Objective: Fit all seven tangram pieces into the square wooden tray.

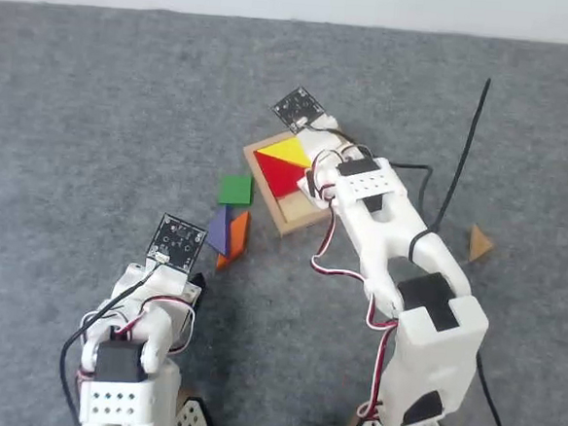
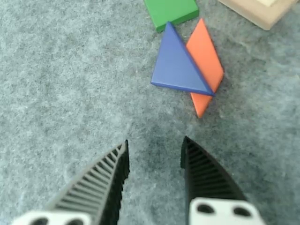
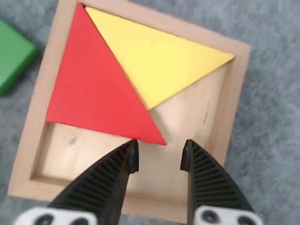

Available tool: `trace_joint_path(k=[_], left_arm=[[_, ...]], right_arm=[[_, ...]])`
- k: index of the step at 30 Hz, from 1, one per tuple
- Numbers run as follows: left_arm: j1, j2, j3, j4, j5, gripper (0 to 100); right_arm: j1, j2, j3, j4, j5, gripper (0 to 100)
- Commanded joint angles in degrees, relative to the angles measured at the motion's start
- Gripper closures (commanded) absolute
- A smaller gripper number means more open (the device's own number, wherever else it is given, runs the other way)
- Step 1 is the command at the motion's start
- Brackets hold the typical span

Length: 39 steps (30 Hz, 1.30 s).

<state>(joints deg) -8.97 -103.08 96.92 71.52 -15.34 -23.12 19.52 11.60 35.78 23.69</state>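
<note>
The square wooden tray lies mid-table and holds a yellow triangle and a red triangle side by side; the rest of its floor is bare wood. My right gripper hangs open over that bare floor, just off the red triangle's tip, holding nothing. A green square lies left of the tray. Nearer me, a blue triangle overlaps an orange parallelogram. My left gripper is open and empty above the cloth, short of those two pieces. A tan triangle lies far right.
Grey cloth covers the table, with wide free room at the left and back. A black cable runs past the right arm. The tray's rim stands above its floor.
</note>
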Motion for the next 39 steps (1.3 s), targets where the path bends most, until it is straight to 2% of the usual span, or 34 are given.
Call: trace_joint_path(k=[1,8,13,19,23,27,31,39], left_arm=[[-0.35,-0.70,-0.48,0.44,-0.44,83],[-0.35,-0.70,-0.48,0.44,-0.44,83],[-0.35,-0.70,-0.48,0.44,-0.44,83],[-0.35,-0.70,-0.48,0.44,-0.44,83],[-0.35,-0.70,-0.48,0.44,-0.44,83],[-0.35,-0.70,-0.48,0.44,-0.44,83],[-0.35,-0.70,-0.48,0.44,-0.44,83],[-0.35,-0.70,-0.48,0.44,-0.44,83]], right_arm=[[0.66,-1.71,-4.92,-1.45,-0.79,83.3],[0.57,-0.66,-6.68,-0.92,-0.53,83.3],[4.70,2.59,-8.35,-0.22,-0.53,83.3],[9.10,4.53,-10.11,13.76,-0.62,85.7],[7.16,5.93,-10.02,24.13,-0.79,93.9],[3.82,6.02,-9.41,30.99,-0.97,94.6],[2.33,2.15,-2.46,31.52,-0.97,94.7],[2.15,-22.11,26.90,20.44,-0.70,94.8]])
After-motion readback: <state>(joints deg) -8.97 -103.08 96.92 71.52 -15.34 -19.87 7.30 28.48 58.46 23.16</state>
